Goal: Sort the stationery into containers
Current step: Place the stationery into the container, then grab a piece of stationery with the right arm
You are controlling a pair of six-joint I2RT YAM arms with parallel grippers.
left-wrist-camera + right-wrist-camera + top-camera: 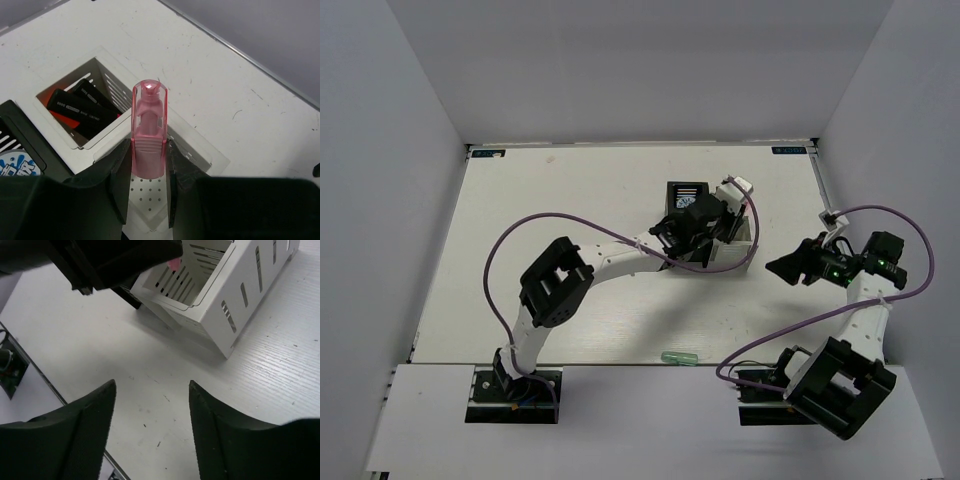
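Note:
My left gripper (149, 148) is shut on a pink translucent piece (149, 127), which stands upright between the fingers over a corner of the white container (114, 87). Black markers (75, 107) with some orange showing lie inside that container. The black container (685, 195) stands just left of the white container (745, 240), and in the top view the left gripper (705, 232) hides part of both. My right gripper (152, 385) is open with nothing between its fingers, well above bare table to the right of the white container (235, 300). A pastel green oblong piece (678, 357) lies near the table's front edge.
The left arm (100, 260) crosses the top of the right wrist view, close to the white container. White walls enclose the table on the left, back and right. The arm bases sit on a white shelf (640, 420) at the near edge.

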